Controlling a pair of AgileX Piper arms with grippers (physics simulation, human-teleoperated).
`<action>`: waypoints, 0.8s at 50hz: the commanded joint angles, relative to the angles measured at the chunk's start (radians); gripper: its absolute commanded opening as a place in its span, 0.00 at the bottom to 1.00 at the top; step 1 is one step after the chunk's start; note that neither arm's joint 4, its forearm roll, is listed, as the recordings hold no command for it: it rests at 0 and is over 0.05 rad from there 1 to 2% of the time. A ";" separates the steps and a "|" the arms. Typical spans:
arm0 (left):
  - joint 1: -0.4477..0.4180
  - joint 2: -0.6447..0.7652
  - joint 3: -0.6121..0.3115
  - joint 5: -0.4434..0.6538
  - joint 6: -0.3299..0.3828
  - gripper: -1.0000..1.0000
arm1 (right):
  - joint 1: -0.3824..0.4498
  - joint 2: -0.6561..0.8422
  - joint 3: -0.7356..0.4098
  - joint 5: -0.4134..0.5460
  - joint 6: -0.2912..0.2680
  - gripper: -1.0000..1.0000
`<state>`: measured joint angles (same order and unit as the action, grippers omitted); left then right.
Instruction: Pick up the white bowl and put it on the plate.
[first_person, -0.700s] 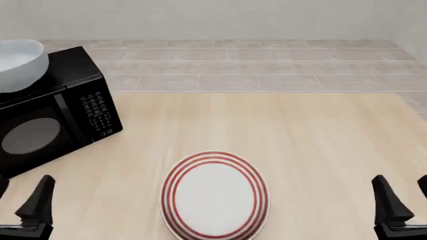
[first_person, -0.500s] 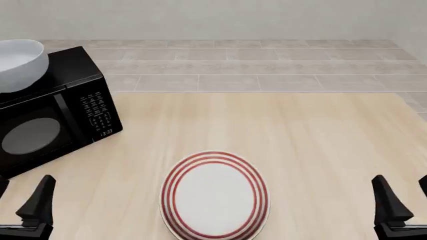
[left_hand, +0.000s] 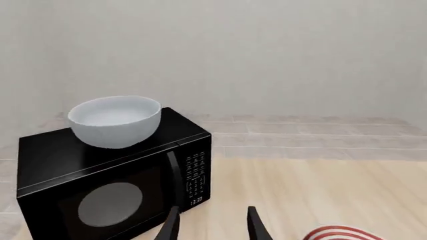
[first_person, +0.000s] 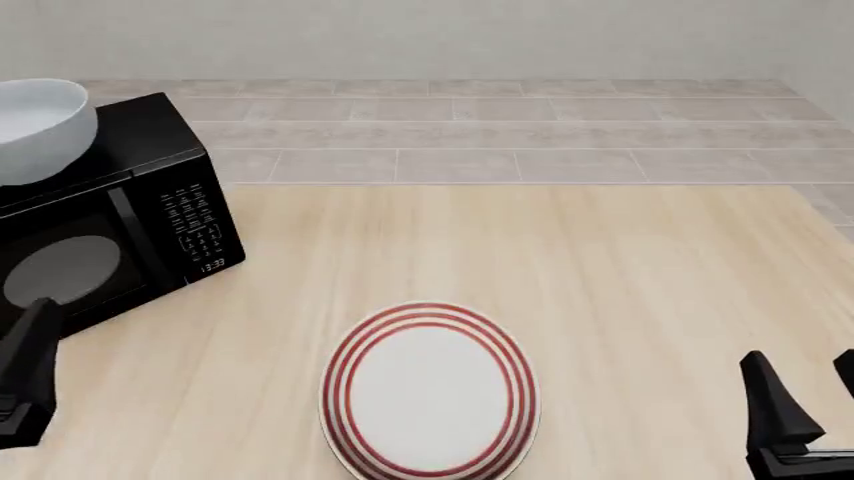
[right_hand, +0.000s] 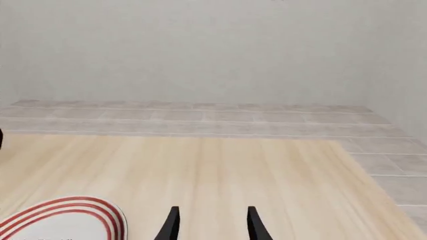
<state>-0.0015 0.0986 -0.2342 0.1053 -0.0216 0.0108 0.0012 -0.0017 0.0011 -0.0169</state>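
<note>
With the white bowl (left_hand: 115, 120) up on top of the microwave (left_hand: 113, 182), well beyond the plate (first_person: 429, 390), my left gripper (left_hand: 210, 226) points at the microwave, parted and empty, my right gripper (right_hand: 210, 224) also parted and empty, over the open table.

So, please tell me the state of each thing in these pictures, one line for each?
white bowl: upright, on top of the microwave
microwave: door closed
plate: flat on the table, nothing on it
left end effector: open, holding nothing
right end effector: open, holding nothing
</note>
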 joint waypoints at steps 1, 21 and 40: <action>0.006 0.129 -0.189 0.037 0.011 1.00 | 0.013 0.000 -0.001 -0.001 -0.006 1.00; 0.283 0.420 -0.692 0.203 -0.068 1.00 | 0.020 0.002 -0.054 0.041 -0.014 1.00; 0.465 0.762 -1.008 0.331 -0.144 1.00 | 0.041 0.004 -0.015 0.001 -0.013 1.00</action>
<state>0.3641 0.7057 -1.1005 0.3856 -0.1319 0.0431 0.0049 -0.0337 0.0206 -0.0316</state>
